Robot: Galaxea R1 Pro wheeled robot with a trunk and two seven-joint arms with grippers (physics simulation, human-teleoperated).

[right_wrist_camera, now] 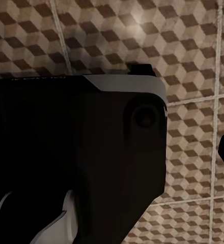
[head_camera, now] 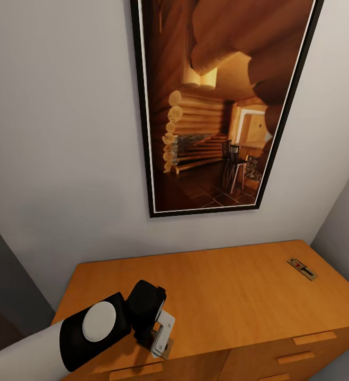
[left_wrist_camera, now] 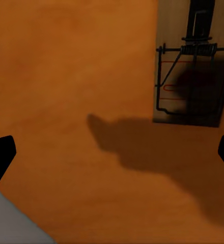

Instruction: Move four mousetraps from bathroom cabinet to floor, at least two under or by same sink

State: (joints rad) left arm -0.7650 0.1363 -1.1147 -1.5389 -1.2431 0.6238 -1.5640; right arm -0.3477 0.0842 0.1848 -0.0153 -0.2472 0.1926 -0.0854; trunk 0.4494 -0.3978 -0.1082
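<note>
Left claw (left_wrist_camera: 112,152) spread wide and empty over the cabinet (head_camera: 232,296) top, mousetrap (left_wrist_camera: 192,76) just ahead (untouched).

A mousetrap (left_wrist_camera: 192,84) lies on the cabinet (left_wrist_camera: 66,76) top beyond the spread left gripper (left_wrist_camera: 114,152).

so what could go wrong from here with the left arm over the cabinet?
1. The left gripper is open above the cabinet top, with the mousetrap off to one side rather than between the fingers; closing now would likely miss.
2. That trap looks flat on the wood, so the fingers may scrape or push it.
3. A second trap sits near the cabinet's far right end, possibly a long reach.
</note>
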